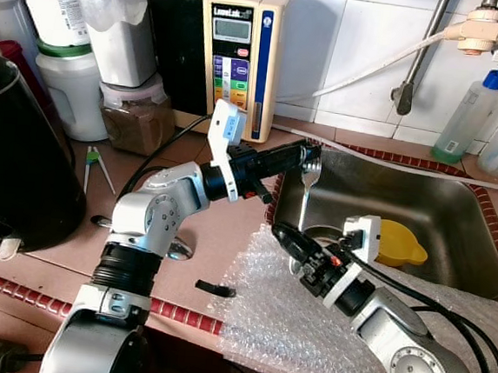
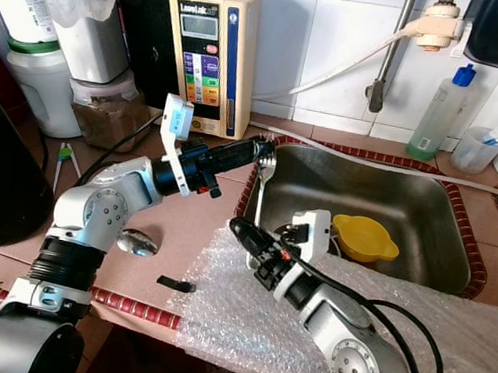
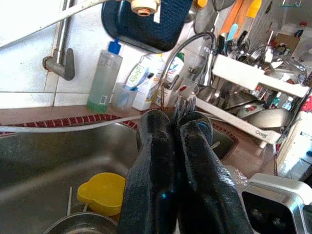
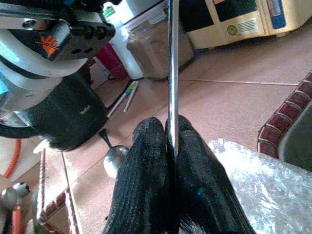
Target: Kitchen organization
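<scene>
A fork (image 1: 308,185) stands upright at the sink's (image 1: 452,257) near edge, pinched at both ends — the left hand (image 1: 302,156) clamps its tines, the right hand (image 1: 281,235) its handle. Apparently a handover; next, one hand must release.

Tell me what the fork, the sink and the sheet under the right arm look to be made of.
Fork: polished metal, likely stainless steel, bright and reflective; both grippers, left and right, are shut on it.
Sink: brushed stainless steel by its dull grey sheen.
Sheet: clear plastic bubble wrap, judging by its rows of small translucent bubbles.
</scene>
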{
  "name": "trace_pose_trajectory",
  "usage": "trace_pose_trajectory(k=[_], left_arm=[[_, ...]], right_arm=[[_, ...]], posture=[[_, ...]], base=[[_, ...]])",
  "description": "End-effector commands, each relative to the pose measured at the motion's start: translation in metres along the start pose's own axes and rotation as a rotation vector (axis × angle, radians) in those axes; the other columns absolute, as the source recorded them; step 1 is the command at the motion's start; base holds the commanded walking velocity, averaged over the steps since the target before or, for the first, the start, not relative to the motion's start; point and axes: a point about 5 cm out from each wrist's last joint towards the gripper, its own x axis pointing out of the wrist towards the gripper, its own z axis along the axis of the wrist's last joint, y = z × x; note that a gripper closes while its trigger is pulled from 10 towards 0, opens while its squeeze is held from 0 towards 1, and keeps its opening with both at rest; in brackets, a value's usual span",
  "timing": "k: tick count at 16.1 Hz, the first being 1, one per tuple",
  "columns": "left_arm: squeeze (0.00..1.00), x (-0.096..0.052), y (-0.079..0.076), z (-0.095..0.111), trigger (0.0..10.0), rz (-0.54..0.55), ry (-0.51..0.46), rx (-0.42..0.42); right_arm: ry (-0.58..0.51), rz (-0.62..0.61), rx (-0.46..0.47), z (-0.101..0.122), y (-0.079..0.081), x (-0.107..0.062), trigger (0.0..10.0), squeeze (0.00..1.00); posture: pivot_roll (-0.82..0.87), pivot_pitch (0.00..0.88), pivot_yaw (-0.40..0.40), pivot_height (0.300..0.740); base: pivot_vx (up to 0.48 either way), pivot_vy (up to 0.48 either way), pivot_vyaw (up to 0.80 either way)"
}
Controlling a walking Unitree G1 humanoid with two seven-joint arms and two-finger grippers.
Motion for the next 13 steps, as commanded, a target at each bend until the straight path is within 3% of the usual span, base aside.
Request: trace_pose_trajectory(k=[1,9,13], left_arm=[[1.00,0.003,-0.003,-0.008,10.0,-0.013,0.052,-0.022],[1.00,-0.003,0.003,-0.016,10.0,-0.004,0.090,-0.020],[1.00,-0.010,0.028,-0.016,10.0,0.212,0.032,0.038]], right_arm=[[-0.016,0.023,-0.039,0.005,0.005,0.005,0.0,0.00],[-0.065,-0.058,-0.112,0.013,-0.001,0.006,0.0,0.00],[-0.112,-0.100,-0.160,0.026,-0.001,0.000,0.0,0.00]], posture=[[0.02,0.014,0.048,0.740],[0.02,0.015,0.053,0.740],[0.01,0.017,0.056,0.740]], base=[[0.000,0.000,0.00],[0.000,0.000,0.00],[0.000,0.000,0.00]])
